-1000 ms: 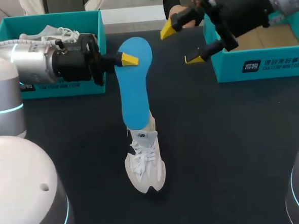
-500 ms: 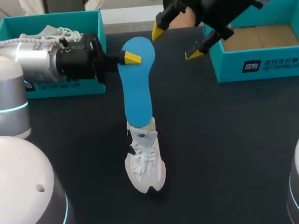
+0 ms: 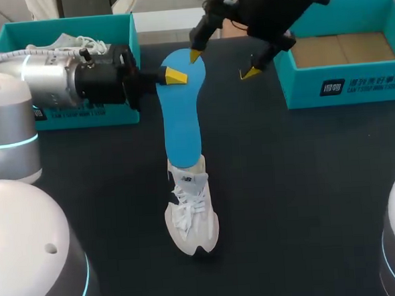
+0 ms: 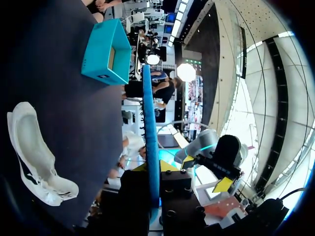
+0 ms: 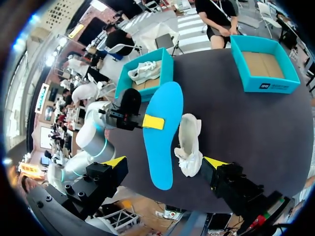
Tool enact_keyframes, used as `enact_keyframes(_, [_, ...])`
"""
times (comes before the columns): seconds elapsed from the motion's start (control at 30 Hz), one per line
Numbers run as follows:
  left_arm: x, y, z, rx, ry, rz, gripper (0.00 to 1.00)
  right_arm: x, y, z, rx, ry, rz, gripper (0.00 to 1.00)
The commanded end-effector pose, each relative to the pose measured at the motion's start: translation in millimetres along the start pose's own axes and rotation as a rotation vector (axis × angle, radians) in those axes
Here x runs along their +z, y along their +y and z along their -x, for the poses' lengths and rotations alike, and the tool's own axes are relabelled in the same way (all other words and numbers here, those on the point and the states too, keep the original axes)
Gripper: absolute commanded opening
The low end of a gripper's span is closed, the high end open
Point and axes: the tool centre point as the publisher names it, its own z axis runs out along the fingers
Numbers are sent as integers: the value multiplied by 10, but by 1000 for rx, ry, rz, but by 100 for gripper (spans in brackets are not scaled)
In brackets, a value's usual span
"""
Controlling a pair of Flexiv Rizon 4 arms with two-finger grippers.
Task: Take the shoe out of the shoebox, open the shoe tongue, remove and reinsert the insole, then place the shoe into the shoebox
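Observation:
A white shoe (image 3: 190, 212) lies on the black table (image 3: 308, 195), toe toward me. Above it a blue insole (image 3: 182, 109) stretches away from the heel opening toward the table's far side. My left gripper (image 3: 173, 76) is shut on the insole's far part from the left. In the left wrist view the insole (image 4: 150, 123) runs edge-on between the fingers, with the shoe (image 4: 29, 147) beside it. My right gripper (image 3: 222, 64) hangs open just right of the insole's far end, not touching it. From the right wrist, the insole (image 5: 165, 132) and the shoe (image 5: 189, 142) lie below the spread right gripper (image 5: 165, 162).
A teal shoebox (image 3: 125, 109) at the far left holds another white shoe (image 3: 70, 43). An empty teal shoebox (image 3: 344, 85) stands at the far right. Dark table lies on both sides of the shoe.
My right gripper has moved left and nearer to the insole's far end, staying open. The left gripper has shifted the insole slightly to the right.

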Motion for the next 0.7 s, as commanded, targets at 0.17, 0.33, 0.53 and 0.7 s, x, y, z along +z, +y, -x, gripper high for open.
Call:
enact_keyframes(0.17, [-1, 4, -3, -1, -2, 0, 0, 94, 86, -249, -1, -325, -29, 100])
enact_keyframes(0.33, [-1, 4, -3, -1, -2, 0, 0, 91, 134, -278, -10, -451, -20, 100])
enact_keyframes(0.53, [-1, 4, -3, -1, -2, 0, 0, 71, 171, -324, 3, -626, -14, 100])
enact_keyframes(0.7, [-1, 4, -3, -1, -2, 0, 0, 73, 171, -301, -3, -645, -27, 100])
